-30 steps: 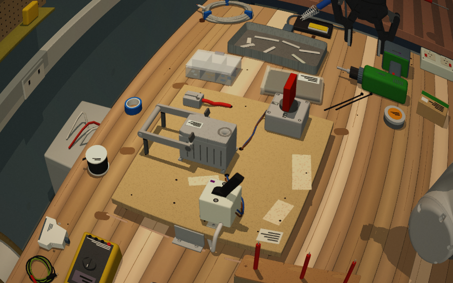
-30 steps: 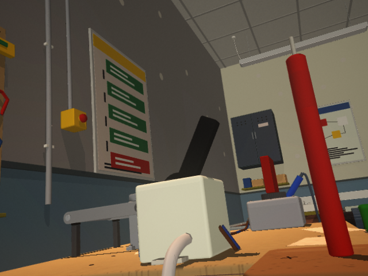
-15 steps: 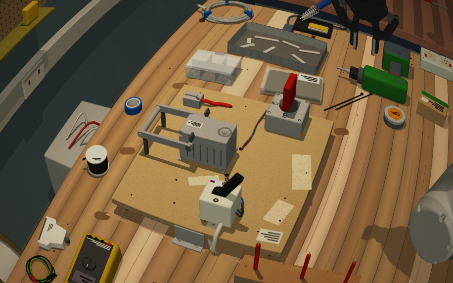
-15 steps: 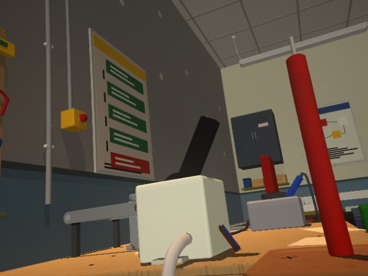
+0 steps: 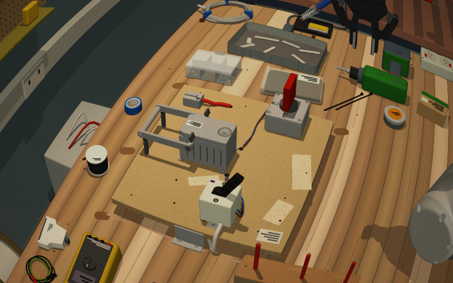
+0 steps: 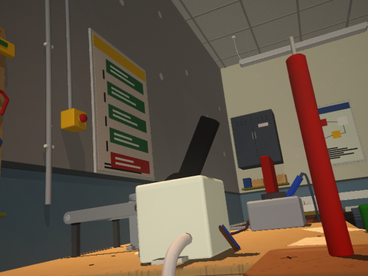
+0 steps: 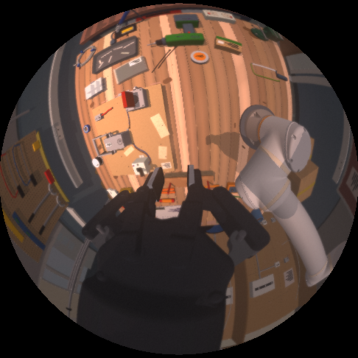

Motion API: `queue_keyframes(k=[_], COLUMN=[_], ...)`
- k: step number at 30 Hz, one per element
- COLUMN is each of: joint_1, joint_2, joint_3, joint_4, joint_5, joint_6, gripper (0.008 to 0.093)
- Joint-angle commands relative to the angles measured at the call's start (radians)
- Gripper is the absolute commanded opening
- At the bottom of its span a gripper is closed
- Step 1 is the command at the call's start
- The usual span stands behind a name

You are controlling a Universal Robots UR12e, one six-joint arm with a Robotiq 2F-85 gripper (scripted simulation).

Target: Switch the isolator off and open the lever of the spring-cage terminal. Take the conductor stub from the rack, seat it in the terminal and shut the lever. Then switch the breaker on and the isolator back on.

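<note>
The grey isolator box with its red handle (image 5: 289, 92) stands at the far right of the board, well beyond the white breaker box with its black toggle (image 5: 228, 185) at the near edge. A small grey block sits at the board's far left with a red wire beside it. Three red conductor stubs (image 5: 256, 255) stand upright in a wooden rack (image 5: 293, 275) at the near edge. My gripper (image 5: 364, 46) hangs high above the far right of the bench, partly closed and empty.
The large grey spring-cage terminal with a U-shaped handle (image 5: 200, 138) fills the middle of the board. A grey tray (image 5: 277, 46), a clear organiser (image 5: 213, 66), a green drill (image 5: 384, 83) and a yellow meter (image 5: 93, 259) lie around it. The arm's base (image 5: 432, 217) stands at the right.
</note>
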Motion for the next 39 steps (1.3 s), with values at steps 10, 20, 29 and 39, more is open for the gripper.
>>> queue_keyframes(k=[10, 20, 29, 39], joint_1=[-0.028, -0.046, -0.047, -0.048], joint_2=[0.189, 0.393, 0.409, 0.482], joint_3=[-0.078, -0.199, -0.197, -0.041], joint_4=[-0.111, -0.194, -0.213, -0.439], joint_5=[0.000, 0.000, 0.000, 0.000], joint_6=[-0.027, -0.046, -0.047, -0.048], gripper=[0.0380, 0.0380, 0.0380, 0.0380])
